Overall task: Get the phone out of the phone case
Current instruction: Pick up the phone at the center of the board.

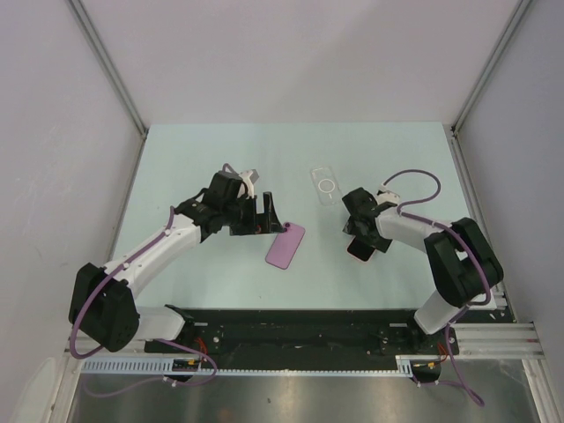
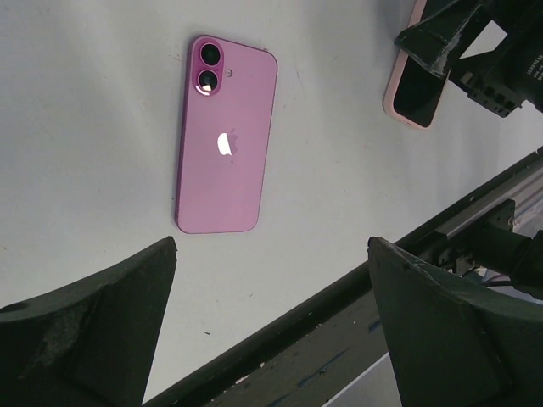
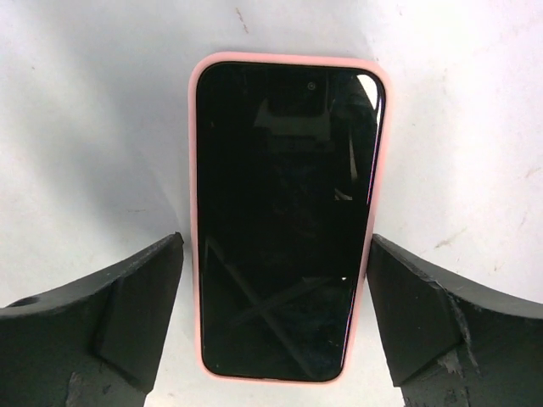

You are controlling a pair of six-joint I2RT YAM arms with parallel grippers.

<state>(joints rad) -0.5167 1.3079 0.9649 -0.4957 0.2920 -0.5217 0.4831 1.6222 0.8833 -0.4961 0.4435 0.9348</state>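
Right wrist view shows the phone (image 3: 284,220) lying flat on the table, screen up, sitting snug inside the pink case (image 3: 287,58). The right gripper (image 3: 276,246) is wide open, with one finger on each side of the phone, and they do not seem to touch it. The left gripper (image 2: 271,246) is wide open too and holds nothing. It hangs over a purple phone (image 2: 225,140) near the middle of the table (image 1: 194,159). What could go wrong? The pink rim hugs the phone all the way round. If the fingers close on the long sides, they would most likely grab the case and the phone together, and squeezing would only hold the phone in tighter. The glass is smooth, so a finger that pushes on it could slide off. If only one arm pulls, the whole thing may just skid over the table, or tip and drop (the near edge of the table is not far away). The left arm could also pick the wrong phone, since the purple one is right under it. Now the cases. The pink case is full: the phone fills it, and I see no corner lifted out. A clear case (image 1: 325,185) lies flat further back on the table, apart from both phones, and it looks empty. The purple phone lies face down with its back showing, and I can see no case on it.
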